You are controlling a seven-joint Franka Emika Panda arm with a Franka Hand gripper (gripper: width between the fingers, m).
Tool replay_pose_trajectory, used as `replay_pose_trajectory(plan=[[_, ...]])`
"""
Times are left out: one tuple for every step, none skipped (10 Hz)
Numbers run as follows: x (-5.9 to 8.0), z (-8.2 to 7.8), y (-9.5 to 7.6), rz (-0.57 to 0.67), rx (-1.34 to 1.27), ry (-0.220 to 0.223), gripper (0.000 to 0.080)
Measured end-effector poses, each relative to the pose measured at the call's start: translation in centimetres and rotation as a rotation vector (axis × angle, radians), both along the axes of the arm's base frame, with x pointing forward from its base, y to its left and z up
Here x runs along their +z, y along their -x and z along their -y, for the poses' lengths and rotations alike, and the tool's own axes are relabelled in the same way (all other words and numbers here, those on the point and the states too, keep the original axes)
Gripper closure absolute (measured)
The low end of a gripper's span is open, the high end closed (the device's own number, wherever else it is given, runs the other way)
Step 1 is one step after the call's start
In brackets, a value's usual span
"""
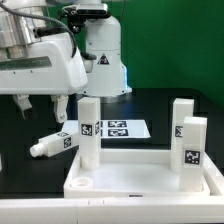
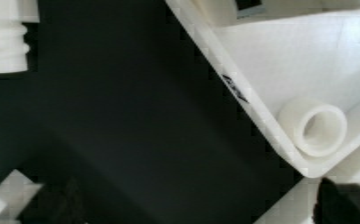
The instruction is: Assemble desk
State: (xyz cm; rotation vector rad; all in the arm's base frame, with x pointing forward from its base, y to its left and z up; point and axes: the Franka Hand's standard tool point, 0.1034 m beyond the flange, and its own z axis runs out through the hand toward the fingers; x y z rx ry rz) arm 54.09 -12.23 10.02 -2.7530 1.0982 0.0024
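Observation:
The white desk tabletop (image 1: 140, 175) lies at the front with its rim up. One leg (image 1: 89, 130) stands upright at its back corner on the exterior view's left. Two legs (image 1: 193, 150) (image 1: 181, 113) stand upright on the exterior view's right. A round corner socket (image 1: 82, 183) at the front holds nothing. Another leg (image 1: 55, 145) lies flat on the black table beside the tabletop. My gripper (image 1: 42, 108) hangs open above the table in front of that lying leg, holding nothing. In the wrist view the tabletop (image 2: 292, 70), its socket (image 2: 319, 125) and the lying leg (image 2: 3, 40) show beyond my open gripper (image 2: 180, 205).
The marker board (image 1: 118, 129) lies flat behind the tabletop. The arm's white base (image 1: 105, 50) stands at the back, before a green wall. Black table surface (image 1: 25, 175) stretches on the exterior view's left.

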Motion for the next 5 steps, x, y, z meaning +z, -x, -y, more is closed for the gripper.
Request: replay_pose_trajectory(plan=[[-0.8,0.6,1.6,-0.036,-0.017,-0.015,0.015],[-1.1,1.5,2.8,-0.064,-0.034,-0.031,0.015],[-1.7,2.5,4.1,-0.069,-0.049,-0.016,0.015],[-2.6,2.3,5.1,-0.069,-0.051,0.008,0.015],[-2.4,2.1,4.8,-0.074,-0.046,-0.001,0.015]])
